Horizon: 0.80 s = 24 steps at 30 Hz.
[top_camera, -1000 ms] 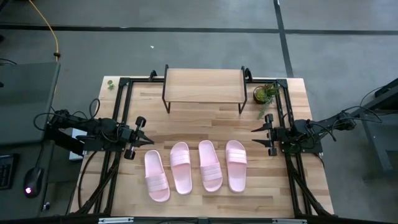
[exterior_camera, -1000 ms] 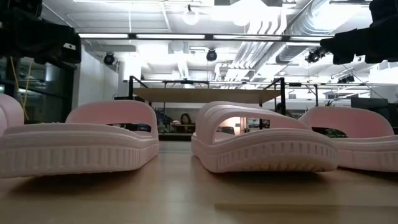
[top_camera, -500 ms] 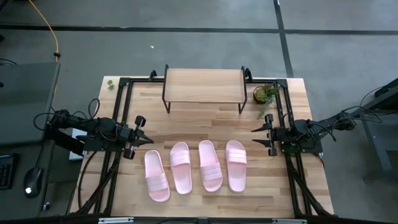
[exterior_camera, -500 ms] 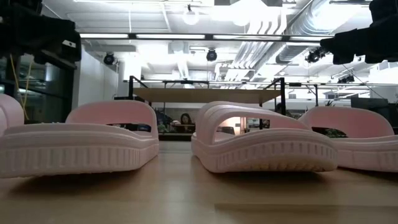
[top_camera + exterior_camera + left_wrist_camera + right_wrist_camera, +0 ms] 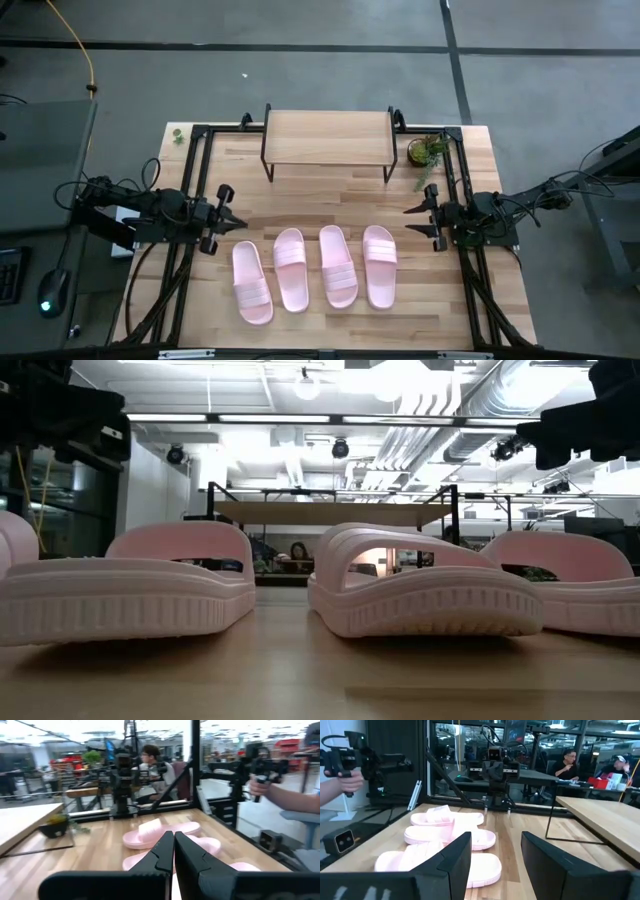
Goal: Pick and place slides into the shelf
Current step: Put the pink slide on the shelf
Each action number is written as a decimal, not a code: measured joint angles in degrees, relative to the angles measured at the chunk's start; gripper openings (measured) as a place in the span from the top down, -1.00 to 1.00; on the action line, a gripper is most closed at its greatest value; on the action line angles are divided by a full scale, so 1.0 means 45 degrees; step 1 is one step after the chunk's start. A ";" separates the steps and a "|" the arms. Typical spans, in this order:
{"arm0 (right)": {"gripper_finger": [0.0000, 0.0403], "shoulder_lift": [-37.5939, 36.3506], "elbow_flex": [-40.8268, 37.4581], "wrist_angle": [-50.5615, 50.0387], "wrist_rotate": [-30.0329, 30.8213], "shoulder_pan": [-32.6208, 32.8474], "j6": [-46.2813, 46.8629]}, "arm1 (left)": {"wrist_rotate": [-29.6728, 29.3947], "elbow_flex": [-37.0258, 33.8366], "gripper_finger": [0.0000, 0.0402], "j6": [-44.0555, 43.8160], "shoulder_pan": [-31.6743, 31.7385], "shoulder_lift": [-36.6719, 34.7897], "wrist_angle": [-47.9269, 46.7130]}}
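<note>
High view: four slides [image 5: 310,268] lie in a row on the wooden table [image 5: 470,310], well apart from the shelf [image 5: 328,137] at the far edge. Left gripper [image 5: 236,222] clenched, empty; right gripper [image 5: 410,222] spread, empty. Low view: ceiling lights. Wrist views: people seated behind

A light wooden surface [image 5: 310,195] carries four pale pink slides [image 5: 314,268] lying side by side in a row near its front edge. The shelf [image 5: 328,138] stands at the back edge, with a small potted plant [image 5: 428,151] just beside its right end.
</note>
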 joint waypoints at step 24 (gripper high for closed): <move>0.18 -0.0005 0.0340 0.1916 -0.0035 -0.0005 -0.0055 | -0.2027 0.0000 0.13 -0.1519 0.0000 -0.0003 0.0528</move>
